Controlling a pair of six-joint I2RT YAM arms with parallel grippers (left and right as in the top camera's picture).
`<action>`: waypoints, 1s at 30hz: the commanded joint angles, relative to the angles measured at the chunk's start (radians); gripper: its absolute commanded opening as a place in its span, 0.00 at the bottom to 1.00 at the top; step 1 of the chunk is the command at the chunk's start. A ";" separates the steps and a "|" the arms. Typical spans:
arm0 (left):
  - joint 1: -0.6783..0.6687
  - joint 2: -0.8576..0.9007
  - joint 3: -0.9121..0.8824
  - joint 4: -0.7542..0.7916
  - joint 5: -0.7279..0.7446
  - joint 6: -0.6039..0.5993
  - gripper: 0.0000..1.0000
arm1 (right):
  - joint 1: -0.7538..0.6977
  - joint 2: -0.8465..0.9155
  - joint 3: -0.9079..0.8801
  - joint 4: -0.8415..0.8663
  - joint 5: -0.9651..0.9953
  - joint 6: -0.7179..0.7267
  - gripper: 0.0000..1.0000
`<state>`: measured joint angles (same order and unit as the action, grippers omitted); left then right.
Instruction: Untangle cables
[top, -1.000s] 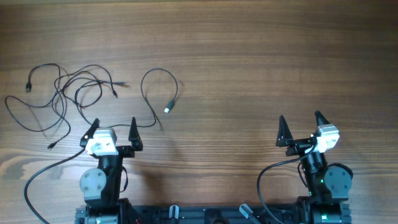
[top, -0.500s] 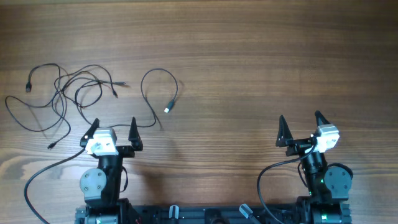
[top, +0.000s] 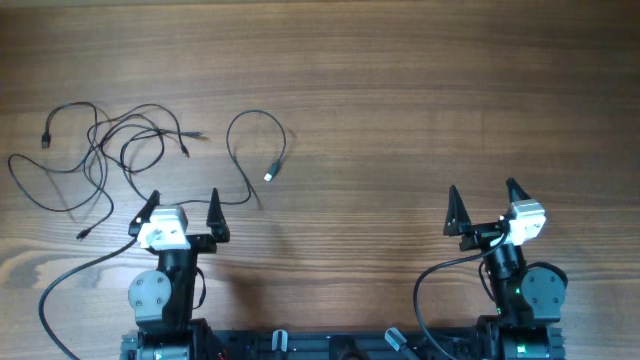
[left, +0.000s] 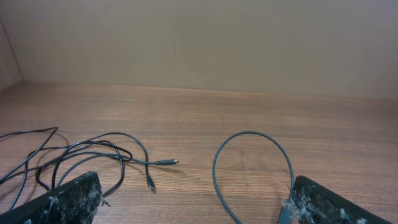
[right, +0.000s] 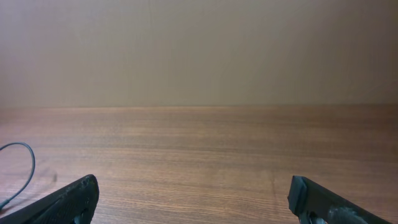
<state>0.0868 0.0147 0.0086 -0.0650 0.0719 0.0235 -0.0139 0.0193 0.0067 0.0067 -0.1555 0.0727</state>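
A tangle of thin black cables (top: 110, 150) lies on the wooden table at the left; it also shows in the left wrist view (left: 81, 155). A looped cable (top: 250, 150) end from the tangle with a silver-tipped plug lies to its right, seen as an arch in the left wrist view (left: 252, 134). My left gripper (top: 182, 208) is open and empty, just in front of the cables, with both fingertips (left: 193, 202) to the left of the loop's near end. My right gripper (top: 485, 205) is open and empty at the right, far from the cables (right: 193, 199).
The thicker black arm wires (top: 60, 285) curve beside both arm bases at the table's front edge. A short bit of cable (right: 18, 168) shows at the left edge of the right wrist view. A plain wall stands behind the table.
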 joint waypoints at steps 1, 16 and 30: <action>0.000 -0.011 -0.003 -0.010 -0.018 -0.009 1.00 | 0.008 -0.012 -0.002 0.003 0.010 -0.018 0.98; 0.000 -0.011 -0.003 -0.010 -0.018 -0.009 1.00 | 0.008 -0.012 -0.002 0.003 0.010 -0.018 1.00; 0.000 -0.010 -0.003 -0.010 -0.018 -0.009 1.00 | 0.008 -0.012 -0.002 0.003 0.010 -0.018 1.00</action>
<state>0.0868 0.0147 0.0086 -0.0650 0.0719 0.0238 -0.0139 0.0193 0.0067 0.0067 -0.1555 0.0727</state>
